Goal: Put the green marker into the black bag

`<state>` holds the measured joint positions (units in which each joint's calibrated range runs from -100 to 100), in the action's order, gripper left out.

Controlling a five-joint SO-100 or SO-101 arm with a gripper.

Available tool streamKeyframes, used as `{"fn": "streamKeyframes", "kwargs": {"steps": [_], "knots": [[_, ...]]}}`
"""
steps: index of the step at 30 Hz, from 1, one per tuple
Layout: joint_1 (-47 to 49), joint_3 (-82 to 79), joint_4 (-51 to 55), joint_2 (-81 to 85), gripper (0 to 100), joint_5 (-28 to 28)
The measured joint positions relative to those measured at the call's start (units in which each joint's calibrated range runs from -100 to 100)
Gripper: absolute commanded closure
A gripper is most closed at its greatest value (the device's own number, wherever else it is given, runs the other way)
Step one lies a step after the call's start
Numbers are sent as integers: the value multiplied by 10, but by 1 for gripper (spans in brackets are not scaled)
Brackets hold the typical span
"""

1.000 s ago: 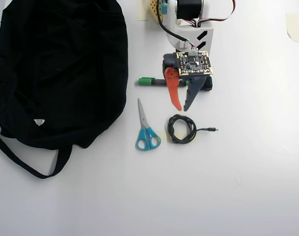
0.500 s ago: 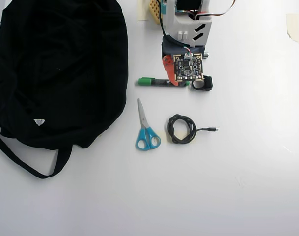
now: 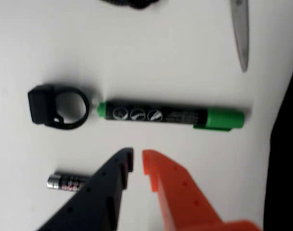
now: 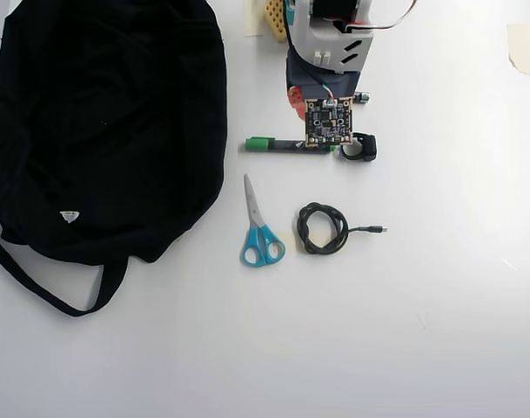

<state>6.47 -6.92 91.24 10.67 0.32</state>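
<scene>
The green marker (image 3: 170,114) lies flat on the white table, its black barrel crosswise in the wrist view and its green cap toward the right. From overhead the green marker (image 4: 269,144) rests just right of the black bag (image 4: 108,131), cap end toward the bag. My gripper (image 3: 137,161) hovers just short of the marker's barrel, its black and orange fingers nearly touching with nothing between them. In the overhead view the wrist board covers the fingertips; only the orange finger (image 4: 293,96) peeks out. The black bag (image 3: 286,144) fills the wrist view's right edge.
Blue-handled scissors (image 4: 260,233) and a coiled black cable (image 4: 322,228) lie below the marker. A black ring clip (image 3: 57,107) sits at the marker's small green end, with a short battery (image 3: 67,182) close by. The scissors' blade (image 3: 240,33) shows at the top.
The arm has drawn back toward the top of the overhead view. The fingers, reaching across the marker a second ago, have slid under the wrist board.
</scene>
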Motion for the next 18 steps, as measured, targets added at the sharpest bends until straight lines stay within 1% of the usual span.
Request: {"fn": "streamKeyframes", "kwargs": {"steps": [18], "knots": [[0,0,9,0,97,0]]}}
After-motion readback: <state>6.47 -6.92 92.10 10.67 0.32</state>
